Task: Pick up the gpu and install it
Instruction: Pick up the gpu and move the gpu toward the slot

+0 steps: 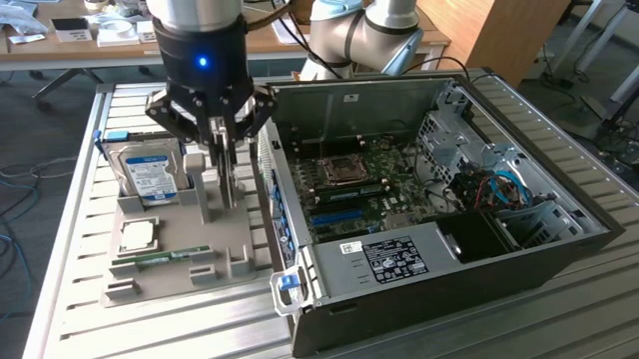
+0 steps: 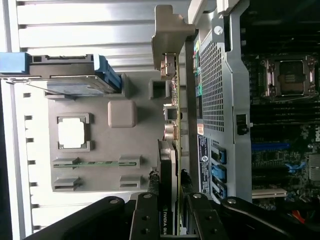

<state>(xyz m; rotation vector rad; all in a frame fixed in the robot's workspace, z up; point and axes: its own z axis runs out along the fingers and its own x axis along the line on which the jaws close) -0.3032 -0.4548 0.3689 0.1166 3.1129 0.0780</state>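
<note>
Gpu (image 2: 167, 165) upright above grey tray (image 2: 100, 145) on slatted table (image 1: 559, 314) — pincer (image 2: 171, 205) clamped on it; desk (image 1: 80, 46) behind.

Slatted table (image 1: 70, 321) of silvery metal, grooves running lengthwise, seen also as pale ribs (image 2: 100, 30) in the wrist view. Directly on it, two things: a grey moulded holder block (image 1: 175, 224) toward the exterior view's left, and an open black computer case (image 1: 450, 295) lying on its side toward the exterior view's right. Set just beside each other, long edges parallel. Bare slats around both.
</note>
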